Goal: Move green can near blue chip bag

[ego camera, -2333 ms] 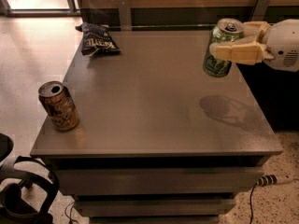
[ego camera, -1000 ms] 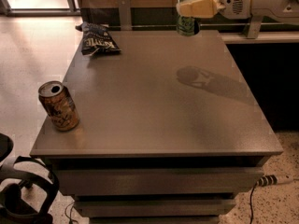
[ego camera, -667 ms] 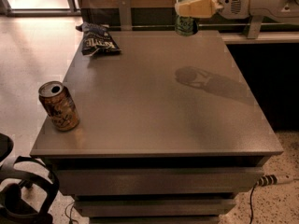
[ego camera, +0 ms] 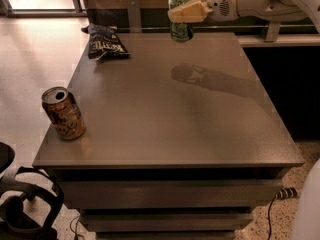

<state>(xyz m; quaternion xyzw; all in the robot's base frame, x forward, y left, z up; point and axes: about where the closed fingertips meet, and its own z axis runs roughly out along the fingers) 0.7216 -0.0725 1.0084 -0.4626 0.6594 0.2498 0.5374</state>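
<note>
The green can (ego camera: 181, 29) is light green with dark drawings and a silver top. My gripper (ego camera: 186, 13) is shut on it and holds it upright in the air above the far edge of the grey table (ego camera: 165, 109). The white arm reaches in from the upper right. The blue chip bag (ego camera: 105, 42) is dark navy with white lettering. It lies at the table's far left corner, well to the left of the held can.
An orange-brown can (ego camera: 63, 113) stands upright near the table's front left edge. A dark counter (ego camera: 280, 39) runs along the right behind the table. A black chair base (ego camera: 25, 204) sits on the floor at the lower left.
My gripper has carried the green can from the table's right side leftward to the far edge, closer to the chip bag. The orange-brown can and the bag have not moved.
</note>
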